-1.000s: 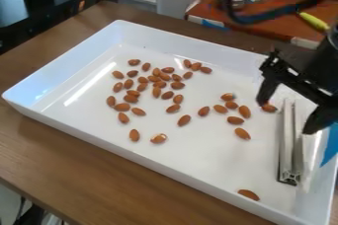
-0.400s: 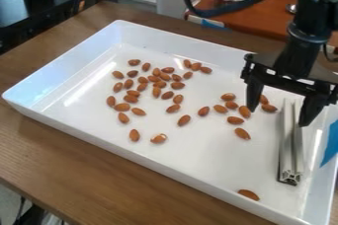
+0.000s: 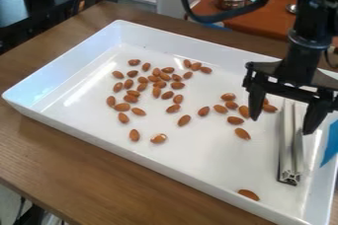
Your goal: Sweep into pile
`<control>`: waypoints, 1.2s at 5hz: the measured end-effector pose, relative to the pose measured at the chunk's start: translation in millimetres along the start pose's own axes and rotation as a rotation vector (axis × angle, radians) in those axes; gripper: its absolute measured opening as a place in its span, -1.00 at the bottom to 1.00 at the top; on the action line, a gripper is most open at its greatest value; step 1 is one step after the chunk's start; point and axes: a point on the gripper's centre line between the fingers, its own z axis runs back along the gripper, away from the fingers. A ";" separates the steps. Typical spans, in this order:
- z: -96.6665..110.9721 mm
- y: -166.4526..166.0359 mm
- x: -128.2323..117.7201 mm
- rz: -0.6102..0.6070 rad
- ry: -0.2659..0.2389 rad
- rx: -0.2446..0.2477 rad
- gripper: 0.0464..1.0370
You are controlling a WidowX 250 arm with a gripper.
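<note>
Over the right side of the big white rectangular tray (image 3: 198,173), I have my black two-finger gripper (image 3: 282,124) spread wide above the long silver metal bar (image 3: 288,147). Brown oval almonds (image 3: 160,84) lie scattered left of the bar, one near the tray's front wall.

A large white rectangular tray (image 3: 132,155) sits aslant on a brown wooden table (image 3: 66,165), wood showing at left.

Bright light, long glare streak inside white tray (image 3: 191,152).
</note>
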 end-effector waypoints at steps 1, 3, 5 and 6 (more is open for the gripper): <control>0.0 -1.2 -0.8 0.013 0.003 -0.005 0.93; -10.6 -5.9 -3.6 0.017 0.011 0.017 0.93; -20.2 -10.8 -5.2 -0.028 0.012 0.029 0.25; -24.6 -0.4 -2.7 -0.035 0.025 0.028 -0.31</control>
